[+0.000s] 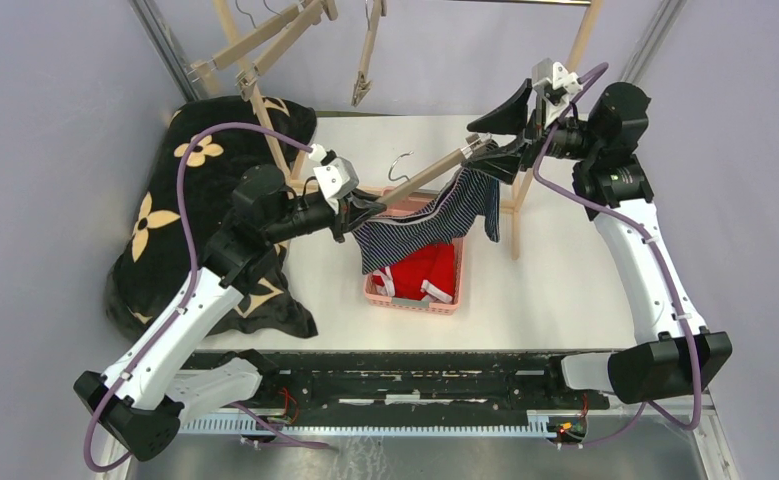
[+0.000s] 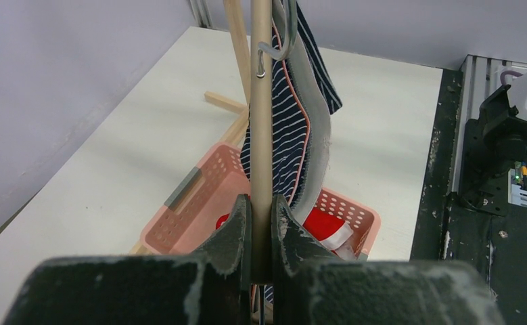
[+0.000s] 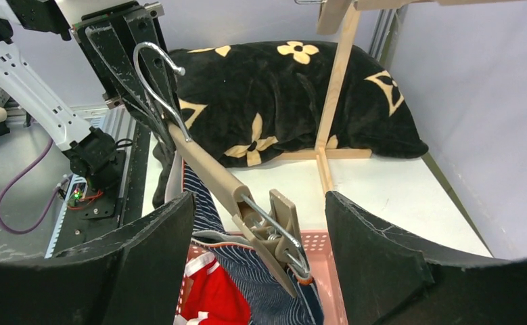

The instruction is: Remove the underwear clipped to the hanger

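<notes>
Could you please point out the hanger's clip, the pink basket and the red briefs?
Clip (image 3: 283, 220): right wrist view, its wooden face.
Basket (image 2: 206, 210): left wrist view, its left wall.
Red briefs (image 1: 430, 268): top external view, the red cloth.

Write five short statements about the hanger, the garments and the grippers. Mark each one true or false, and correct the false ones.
1. The left gripper is clamped on the hanger. True.
2. The right gripper is shut on the boxers. False: its jaws stand open on either side of the hanger's clip.
3. The red briefs lie in the pink basket. True.
4. The dark blue boxers lie flat on the table. False: they hang clipped to the hanger, above the basket.
5. The black blanket is stuffed in the basket. False: it lies on the table's left side.
</notes>
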